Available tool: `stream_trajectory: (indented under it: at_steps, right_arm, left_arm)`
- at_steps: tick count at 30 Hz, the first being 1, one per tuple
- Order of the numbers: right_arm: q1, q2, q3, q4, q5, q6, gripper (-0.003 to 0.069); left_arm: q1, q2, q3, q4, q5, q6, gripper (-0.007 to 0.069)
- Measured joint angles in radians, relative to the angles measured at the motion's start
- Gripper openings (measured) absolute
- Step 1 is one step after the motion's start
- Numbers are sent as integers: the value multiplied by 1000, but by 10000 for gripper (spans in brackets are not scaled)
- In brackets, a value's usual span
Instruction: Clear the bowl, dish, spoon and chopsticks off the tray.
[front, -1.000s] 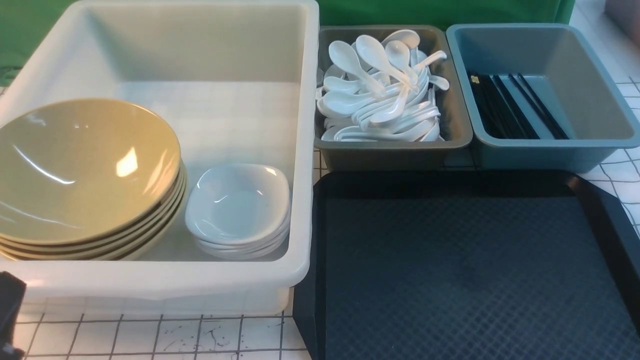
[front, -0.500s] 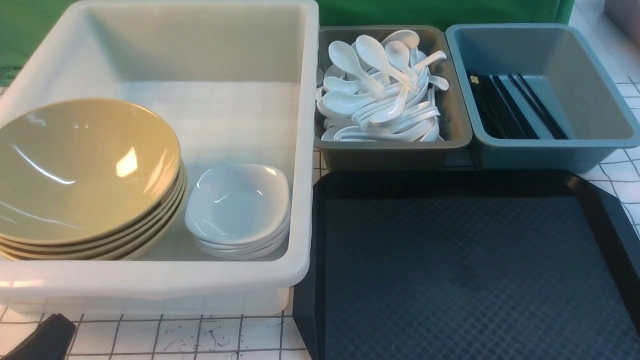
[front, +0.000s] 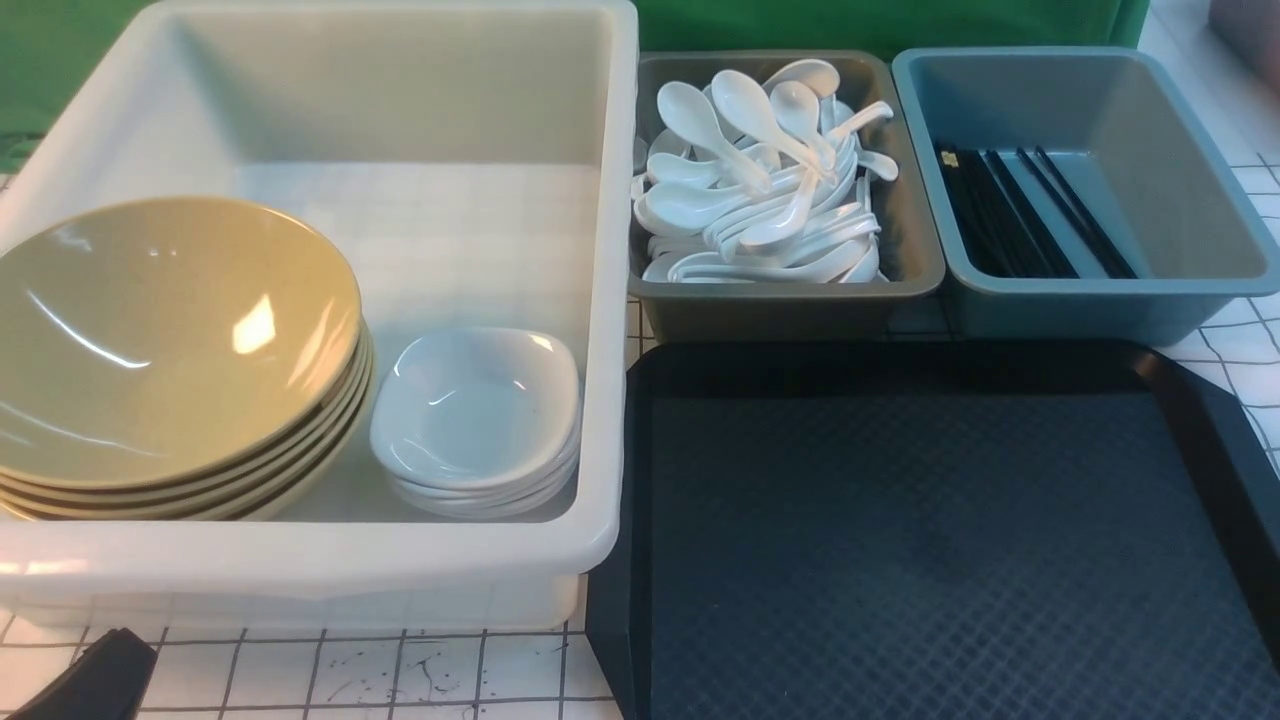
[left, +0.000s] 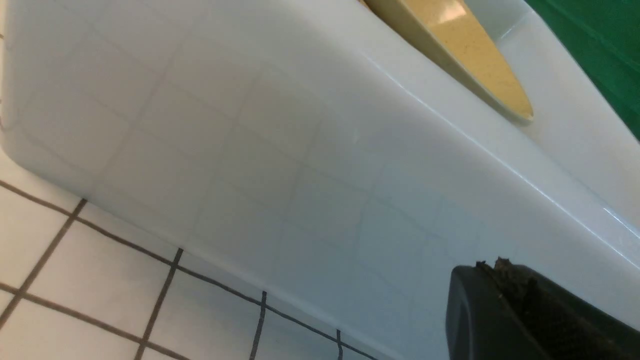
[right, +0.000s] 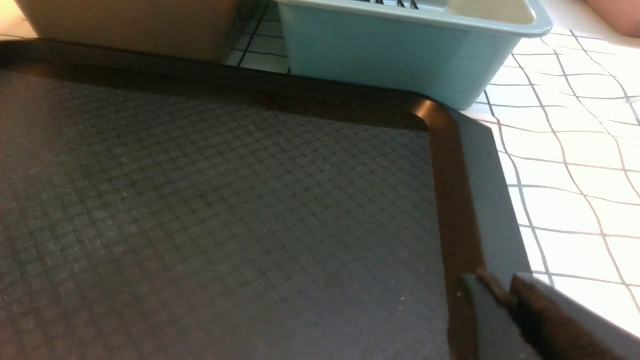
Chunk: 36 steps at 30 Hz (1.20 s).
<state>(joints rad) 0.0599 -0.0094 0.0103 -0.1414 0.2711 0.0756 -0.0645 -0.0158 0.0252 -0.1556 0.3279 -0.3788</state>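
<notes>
The big black rectangular plastic tray (front: 930, 540) with a diamond-textured floor lies flat on the white grid-lined worktop (front: 330, 670), its long axis running left to right, and nothing rests on it. To its left stands one large white plastic tub (front: 600, 300), which holds a stack of four wide glossy mustard-tan bowls (front: 170, 340) at its near left and, just beside them, a stack of about four small white rounded-square dishes (front: 475, 410). Beyond the tray stand two bins side by side. The grey-brown bin (front: 790, 310) contains a pile of white ceramic soup spoons (front: 760, 190), too many and too overlapped to count, their handles pointing in mixed directions. The blue-grey bin (front: 1080, 300) contains several long thin black chopsticks (front: 1030, 210); the exact count cannot be told, and their long axes run roughly front to back, with gold bands at the far ends. The left gripper (left: 505, 280) sits low at the near outer wall of the white tub; its fingers are pressed together and hold nothing. The right gripper (right: 502, 295) hovers over the right rim of the tray; its fingers (right: 545, 315) show only a very narrow gap between them and grasp nothing.
</notes>
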Motion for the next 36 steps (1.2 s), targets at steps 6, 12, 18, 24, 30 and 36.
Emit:
stream_trajectory:
  at_steps: [6, 12, 18, 24, 30, 36]
  right_arm:
    - [0, 0, 0, 0, 0, 0, 104]
    - [0, 0, 0, 0, 0, 0, 110]
    - [0, 0, 0, 0, 0, 0, 118]
    - [0, 0, 0, 0, 0, 0, 123]
    - [0, 0, 0, 0, 0, 0, 129]
    - [0, 0, 0, 0, 0, 0, 133]
  left_arm:
    - [0, 0, 0, 0, 0, 0, 0]
    - [0, 0, 0, 0, 0, 0, 0]
    - [0, 0, 0, 0, 0, 0, 0]
    - [0, 0, 0, 0, 0, 0, 0]
    - [0, 0, 0, 0, 0, 0, 0]
    - [0, 0, 0, 1, 0, 0, 0]
